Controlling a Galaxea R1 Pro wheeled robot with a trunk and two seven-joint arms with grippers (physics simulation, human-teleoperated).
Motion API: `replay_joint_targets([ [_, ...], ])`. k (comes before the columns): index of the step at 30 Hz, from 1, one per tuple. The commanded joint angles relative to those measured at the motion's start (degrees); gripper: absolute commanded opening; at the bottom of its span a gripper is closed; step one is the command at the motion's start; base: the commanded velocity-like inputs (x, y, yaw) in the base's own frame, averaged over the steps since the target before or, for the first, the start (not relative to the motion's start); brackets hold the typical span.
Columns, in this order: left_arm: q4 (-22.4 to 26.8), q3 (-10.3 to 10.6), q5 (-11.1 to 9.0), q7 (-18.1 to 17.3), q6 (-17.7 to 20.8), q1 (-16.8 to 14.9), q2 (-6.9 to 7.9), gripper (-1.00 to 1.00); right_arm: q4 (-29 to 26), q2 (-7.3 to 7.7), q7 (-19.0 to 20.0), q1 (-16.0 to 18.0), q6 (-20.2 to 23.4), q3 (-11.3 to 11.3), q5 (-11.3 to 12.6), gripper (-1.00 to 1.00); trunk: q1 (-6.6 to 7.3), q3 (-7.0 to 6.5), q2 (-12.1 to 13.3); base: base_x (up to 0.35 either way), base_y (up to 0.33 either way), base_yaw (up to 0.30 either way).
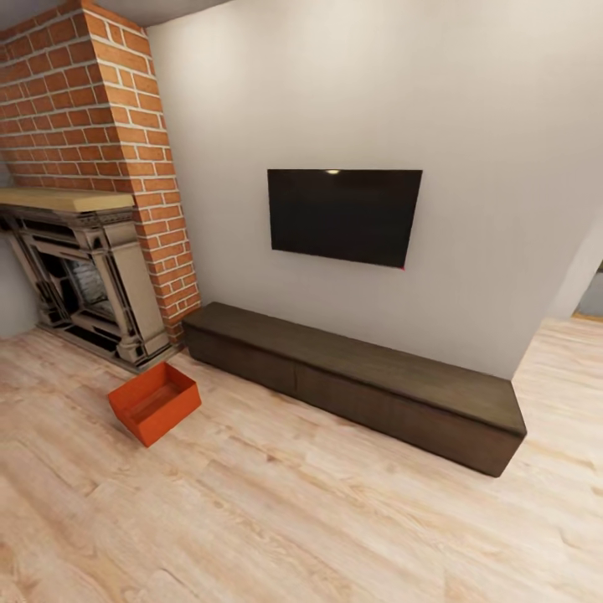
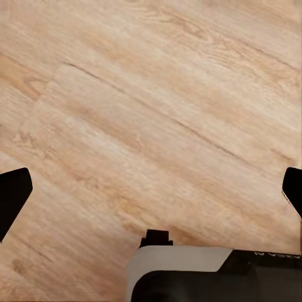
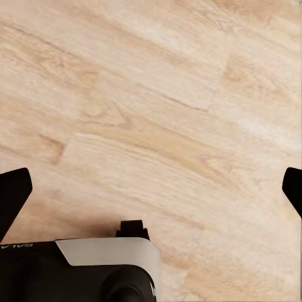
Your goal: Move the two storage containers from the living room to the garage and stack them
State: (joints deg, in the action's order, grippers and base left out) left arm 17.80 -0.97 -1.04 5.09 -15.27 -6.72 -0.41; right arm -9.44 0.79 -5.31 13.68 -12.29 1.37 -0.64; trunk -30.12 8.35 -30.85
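Room: I am looking at the living room, with light wood plank flooring (image 1: pixel 318 519), a red brick chimney (image 1: pixel 109 142) and an ornate fireplace (image 1: pixel 84 276) at the left.
Container: I see one orange-red storage container (image 1: pixel 155 402) standing upright on the plank flooring, just in front of the fireplace's near corner and near the left end of the bench.
Contents: I see the container's open top and a bare orange bottom inside it, nothing lying in it.
Bench: a long dark brown bench (image 1: pixel 360 381) runs along the foot of the pale wall, apart from the container.
Wall: a black screen (image 1: pixel 343 215) hangs on the wall above the bench.
Left gripper (image 2: pixel 151 189): in my left wrist view its two dark fingertips (image 2: pixel 12 195) sit at opposite edges, spread wide apart over bare planks, with nothing between them.
Right gripper (image 3: pixel 151 189): my right wrist view shows the same, fingertips (image 3: pixel 12 192) wide apart above the planks, holding nothing.
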Motion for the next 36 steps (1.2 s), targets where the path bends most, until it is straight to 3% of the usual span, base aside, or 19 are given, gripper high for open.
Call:
replay_joint_targets([
  [1, -0.05, -0.08, -0.10, 0.07, -0.20, -0.06, -0.03, 1.00, 0.04, 0.00, -0.05, 0.03, -0.19, 0.13, -0.06, 1.00, -0.05, 0.10, -0.08, 0.296, -0.212, 0.249],
  [36, -0.05, -0.08, -0.10, 0.09, -0.20, -0.07, 0.06, 1.00, 0.04, 0.00, -0.05, 0.03, -0.19, 0.13, -0.06, 1.00, -0.05, 0.10, -0.08, 0.279, -0.229, 0.249],
])
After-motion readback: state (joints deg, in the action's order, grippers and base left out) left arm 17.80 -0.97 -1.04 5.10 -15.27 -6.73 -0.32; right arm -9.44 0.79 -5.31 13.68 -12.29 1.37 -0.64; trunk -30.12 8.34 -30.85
